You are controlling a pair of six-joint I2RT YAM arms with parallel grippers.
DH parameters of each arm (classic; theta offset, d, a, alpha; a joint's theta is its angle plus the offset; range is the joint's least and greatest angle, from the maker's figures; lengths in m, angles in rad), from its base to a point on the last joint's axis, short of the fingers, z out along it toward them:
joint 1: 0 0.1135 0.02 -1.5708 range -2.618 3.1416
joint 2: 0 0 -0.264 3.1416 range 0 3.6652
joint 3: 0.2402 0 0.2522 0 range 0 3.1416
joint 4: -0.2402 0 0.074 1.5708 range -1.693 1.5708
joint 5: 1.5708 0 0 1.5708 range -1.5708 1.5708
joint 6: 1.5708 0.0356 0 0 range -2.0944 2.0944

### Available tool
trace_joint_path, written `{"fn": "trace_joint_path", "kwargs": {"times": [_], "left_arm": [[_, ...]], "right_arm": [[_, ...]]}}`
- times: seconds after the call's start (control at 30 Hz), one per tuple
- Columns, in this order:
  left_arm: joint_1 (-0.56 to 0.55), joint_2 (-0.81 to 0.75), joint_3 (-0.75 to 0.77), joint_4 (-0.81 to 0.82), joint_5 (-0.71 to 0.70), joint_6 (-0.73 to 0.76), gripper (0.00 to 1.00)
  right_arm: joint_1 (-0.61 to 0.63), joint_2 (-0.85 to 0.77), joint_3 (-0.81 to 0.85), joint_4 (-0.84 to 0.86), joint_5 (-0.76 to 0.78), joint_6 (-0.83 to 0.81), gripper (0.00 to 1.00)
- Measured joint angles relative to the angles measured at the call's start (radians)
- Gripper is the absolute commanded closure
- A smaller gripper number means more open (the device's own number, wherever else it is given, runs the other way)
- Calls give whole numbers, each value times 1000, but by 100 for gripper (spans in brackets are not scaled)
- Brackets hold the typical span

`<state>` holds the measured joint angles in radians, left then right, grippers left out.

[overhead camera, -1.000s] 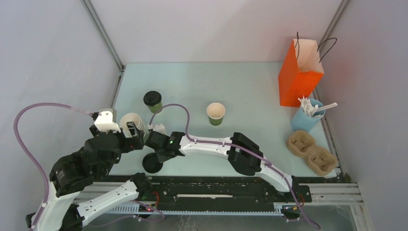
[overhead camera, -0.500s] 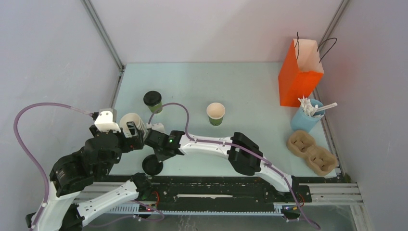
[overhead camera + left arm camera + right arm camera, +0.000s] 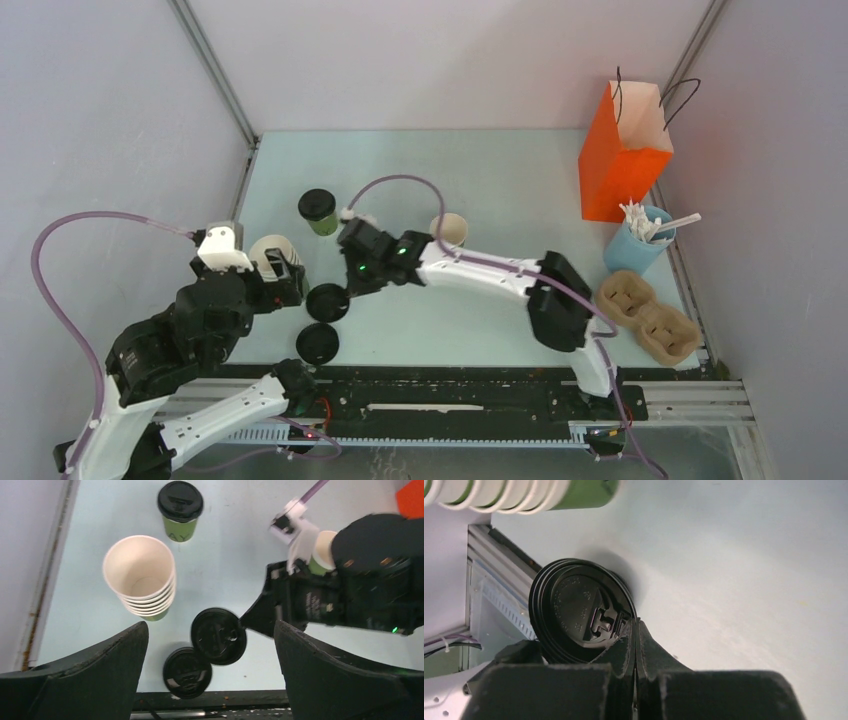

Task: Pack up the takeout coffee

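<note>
Upright, the green cup (image 3: pixel 318 211) is lidded; the blue cup (image 3: pixel 632 250) holds sticks (image 3: pixel 640 218)

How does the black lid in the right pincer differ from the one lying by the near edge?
The held lid is pinched at its rim by the shut right pincer; the loose lid lies free on the table. The held lid sits nearer the cup stack, the loose lid nearer the edge. Both are round, black, top up.

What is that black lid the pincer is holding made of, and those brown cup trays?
The black lid is probably thin plastic: it looks glossy, with crisp moulded ridges. The brown cup trays are probably pressed paper pulp: they look dull, rough and lumpy.
</note>
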<state>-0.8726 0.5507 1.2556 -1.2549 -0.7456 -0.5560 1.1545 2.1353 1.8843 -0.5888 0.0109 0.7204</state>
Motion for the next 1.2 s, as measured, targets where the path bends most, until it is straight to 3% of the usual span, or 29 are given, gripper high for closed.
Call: {"fn": "trace_joint_path", "kwargs": {"times": [0.23,0.37,0.5,0.6,0.87,1.2], "left_arm": [[14,35,-122,174,159,-37,3],[117,192,-195,345,391,-56,9],[165,354,-229,495,595,-78,28],[174,448,-229,581,697,-91,41],[176,573,-227,686,804,-112,61],[175,630,-227,722,819,-119,70]], "right_arm": [[-208,-386,-447,98,-50,-130,100],[-285,-578,-561,73,34,-282,100],[-276,-694,-598,54,105,-409,100],[-276,-750,-626,49,130,-465,100],[-282,-788,-676,46,153,-514,100],[-284,-799,-686,47,145,-517,100]]}}
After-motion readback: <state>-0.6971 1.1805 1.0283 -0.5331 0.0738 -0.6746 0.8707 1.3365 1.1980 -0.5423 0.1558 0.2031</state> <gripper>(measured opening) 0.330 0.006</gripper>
